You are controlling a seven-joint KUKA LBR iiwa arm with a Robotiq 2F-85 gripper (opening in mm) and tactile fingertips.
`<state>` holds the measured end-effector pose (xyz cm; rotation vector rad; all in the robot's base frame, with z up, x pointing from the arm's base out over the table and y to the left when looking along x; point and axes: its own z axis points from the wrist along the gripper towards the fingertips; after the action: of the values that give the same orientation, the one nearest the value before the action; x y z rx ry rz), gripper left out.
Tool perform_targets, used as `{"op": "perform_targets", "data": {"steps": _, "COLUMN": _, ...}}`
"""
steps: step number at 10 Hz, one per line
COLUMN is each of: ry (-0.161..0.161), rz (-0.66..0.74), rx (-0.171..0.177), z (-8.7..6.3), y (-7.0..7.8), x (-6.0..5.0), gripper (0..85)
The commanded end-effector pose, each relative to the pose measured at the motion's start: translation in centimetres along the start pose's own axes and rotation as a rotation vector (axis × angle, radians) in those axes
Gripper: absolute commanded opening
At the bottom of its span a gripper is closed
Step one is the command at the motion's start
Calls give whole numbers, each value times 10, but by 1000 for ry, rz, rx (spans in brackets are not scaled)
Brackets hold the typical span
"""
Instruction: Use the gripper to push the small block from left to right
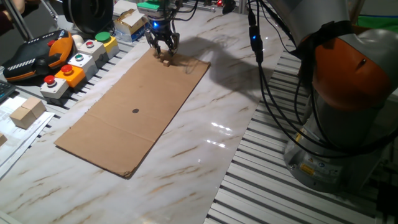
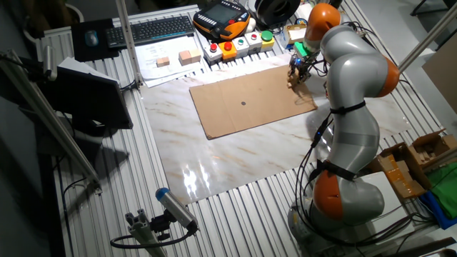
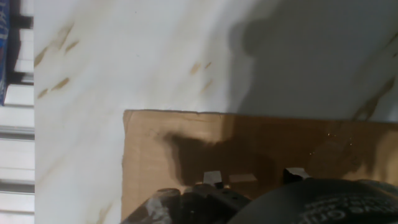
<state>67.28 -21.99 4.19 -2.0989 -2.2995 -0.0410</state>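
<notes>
My gripper (image 1: 164, 56) hangs low over the far corner of a brown cardboard sheet (image 1: 137, 112), its blue light glowing above the dark fingers. A small tan block (image 1: 166, 62) lies on the cardboard right at the fingertips. In the hand view, the block (image 3: 242, 178) sits on the cardboard (image 3: 186, 137) between two pale fingertips (image 3: 212, 178), closer to the left one, with a gap on each side. The gripper (image 3: 254, 177) is open. From the other fixed view, the gripper (image 2: 296, 75) stands at the sheet's (image 2: 250, 103) right far corner.
Push-button boxes (image 1: 74, 65) and an orange teach pendant (image 1: 34, 53) line the marble table's (image 1: 211, 137) left edge. Wooden blocks (image 1: 26, 113) lie on papers. Black cables (image 1: 267, 74) hang beside the arm's base (image 1: 336, 124). A keyboard (image 2: 161, 28) sits at the back.
</notes>
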Motion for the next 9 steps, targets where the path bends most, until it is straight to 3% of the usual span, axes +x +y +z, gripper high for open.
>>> {"op": "perform_targets", "data": {"steps": 1, "ry": 0, "rz": -2, "rx": 1, "z": 0, "y": 0, "x": 0, "gripper": 533}}
{"op": "perform_targets", "data": {"steps": 6, "ry": 8, "rz": -6, "rx": 4, "z": 3, "y": 1, "x": 0, "gripper": 467}}
{"op": "perform_targets", "data": {"steps": 8, "ry": 8, "rz": -11, "rx": 5, "z": 3, "y": 0, "x": 0, "gripper": 347}}
{"op": "perform_targets", "data": {"steps": 9, "ry": 5, "rz": -23, "rx": 6, "z": 2, "y": 0, "x": 0, "gripper": 173}}
